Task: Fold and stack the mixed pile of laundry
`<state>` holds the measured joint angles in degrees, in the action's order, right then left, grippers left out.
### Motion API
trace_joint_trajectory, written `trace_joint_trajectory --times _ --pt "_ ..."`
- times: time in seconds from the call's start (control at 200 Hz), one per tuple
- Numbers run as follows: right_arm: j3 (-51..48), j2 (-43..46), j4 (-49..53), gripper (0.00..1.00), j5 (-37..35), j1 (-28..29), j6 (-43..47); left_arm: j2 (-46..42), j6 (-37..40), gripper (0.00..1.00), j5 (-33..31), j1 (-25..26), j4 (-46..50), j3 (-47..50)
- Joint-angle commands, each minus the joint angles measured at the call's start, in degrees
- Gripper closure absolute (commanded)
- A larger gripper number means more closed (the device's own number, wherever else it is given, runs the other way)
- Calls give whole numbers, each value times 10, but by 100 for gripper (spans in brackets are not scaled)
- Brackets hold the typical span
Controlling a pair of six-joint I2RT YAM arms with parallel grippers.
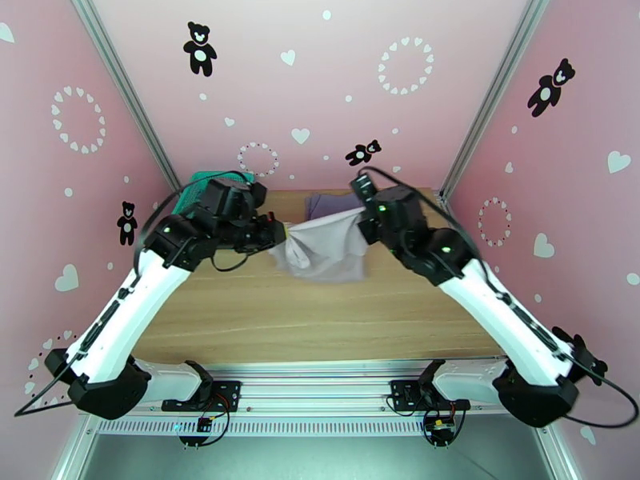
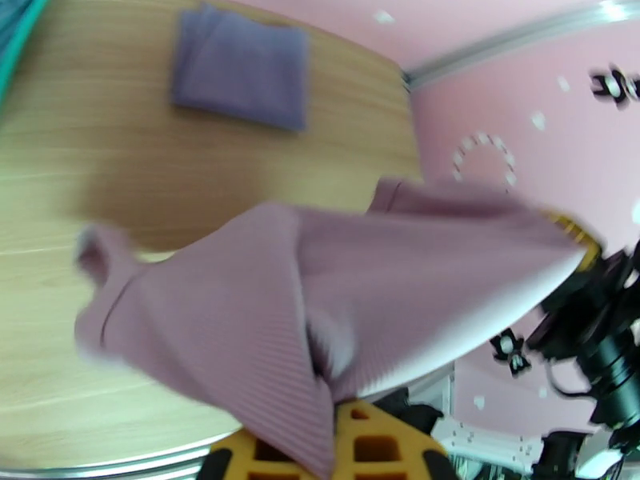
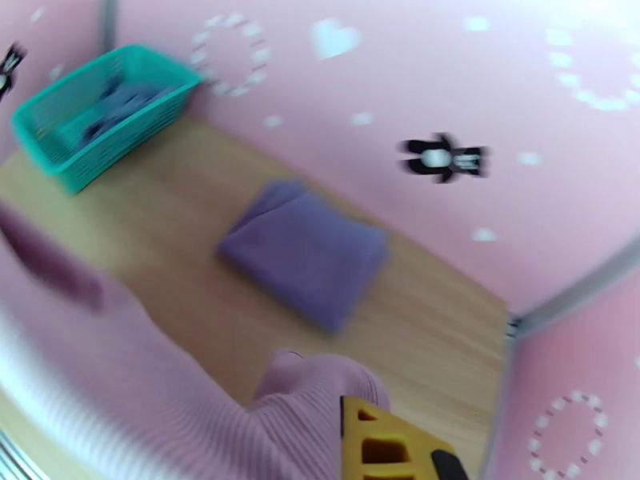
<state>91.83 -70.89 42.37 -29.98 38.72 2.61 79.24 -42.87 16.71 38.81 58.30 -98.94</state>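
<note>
A pale mauve-grey garment [image 1: 324,248] hangs stretched above the middle of the table between my two grippers. My left gripper [image 1: 277,234] is shut on its left end, and my right gripper [image 1: 368,226] is shut on its right end. In the left wrist view the ribbed mauve cloth [image 2: 320,298] runs from my yellow fingers [image 2: 368,450] up to the other gripper. In the right wrist view the same cloth [image 3: 160,386] drapes off my yellow finger [image 3: 384,446]. A folded grey-lavender garment [image 1: 330,204] [image 2: 240,70] [image 3: 308,254] lies flat at the back of the table.
A green mesh basket [image 1: 200,190] [image 3: 96,114] stands at the back left corner with a bluish cloth [image 3: 120,106] inside. Pink walls close in the table on three sides. Bare wooden table [image 1: 304,314] lies in front of the hanging garment.
</note>
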Motion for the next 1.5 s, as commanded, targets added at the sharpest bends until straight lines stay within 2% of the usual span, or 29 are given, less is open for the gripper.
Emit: trace_joint_trajectory --times 0.0,0.19,0.34,0.455,0.555,0.631,0.771,1.011,1.041,1.101,1.156,1.186,1.216,1.271,1.341,1.416,1.496 --pt "39 20 55 100 -107 -29 19 41 -37 100 13 68 -62 -13" --pt "83 29 58 100 -127 -65 77 139 -84 100 22 175 -135 -53" --pt "92 7 64 100 -82 -72 112 213 -119 100 30 235 -180 -72" --pt "88 -38 77 100 -32 -73 105 241 -157 100 30 261 -237 -37" --pt "64 -88 64 100 2 -72 86 242 -194 100 18 270 -290 31" --pt "36 -128 39 100 34 -73 65 227 -217 100 -17 270 -318 95" --pt "7 -217 -2 100 95 -71 13 179 -240 100 -111 264 -311 199" --pt "27 -358 -47 100 163 -29 -38 64 -307 100 -258 228 -275 387" --pt "35 -374 -49 100 169 -20 -42 50 -314 92 -276 223 -267 407" --pt "55 -407 -49 100 175 -1 -52 23 -333 61 -302 214 -251 446" --pt "76 -438 -47 100 178 16 -62 -1 -347 28 -318 207 -239 479" --pt "90 -454 -45 100 179 25 -68 -14 -355 14 -326 203 -231 495" --pt "104 -471 -42 94 183 32 -73 -26 -362 2 -334 200 -223 509" --pt "126 -497 -38 80 189 46 -82 -50 -374 1 -346 197 -210 538" --pt "151 -524 -34 56 199 60 -92 -80 -384 1 -355 196 -200 566" --pt "178 -541 -24 40 203 68 -106 -106 -384 1 -365 196 -187 578" --pt "192 -536 -14 29 201 66 -126 -121 -342 5 -370 197 -185 569"
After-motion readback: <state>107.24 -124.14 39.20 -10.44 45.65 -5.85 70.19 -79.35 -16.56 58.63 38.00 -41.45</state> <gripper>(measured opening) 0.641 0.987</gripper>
